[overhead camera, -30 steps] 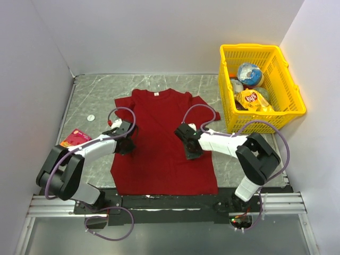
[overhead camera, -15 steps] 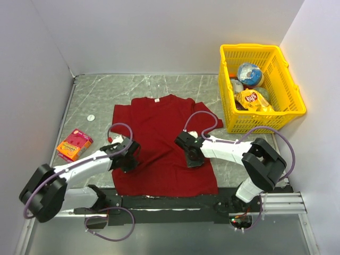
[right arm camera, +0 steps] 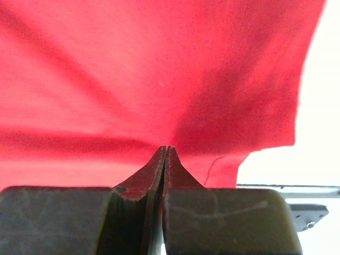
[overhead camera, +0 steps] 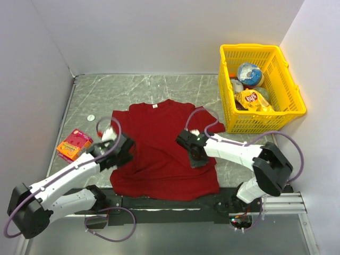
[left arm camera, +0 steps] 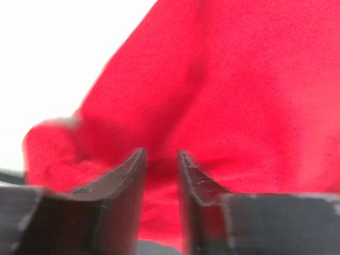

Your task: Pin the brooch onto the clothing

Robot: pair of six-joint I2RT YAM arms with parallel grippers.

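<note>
Top external: clothing [overhead camera: 159,143], marbled table [overhead camera: 133,87], white walls [overhead camera: 159,32]

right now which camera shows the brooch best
Top external. The brooch shows there as a tiny white disc on the table, just left of the shirt and apart from it. The two wrist views show mostly red shirt cloth up close; the brooch is in neither.

My two arms, the left arm [overhead camera: 64,179] and the right arm [overhead camera: 234,151], are smooth white tubes joined by bulky black housings. A thin purple cable [overhead camera: 290,139] loops along each one. Up close, the fingers [left arm camera: 119,194] are dark wedges, scuffed and scratched at their edges.
</note>
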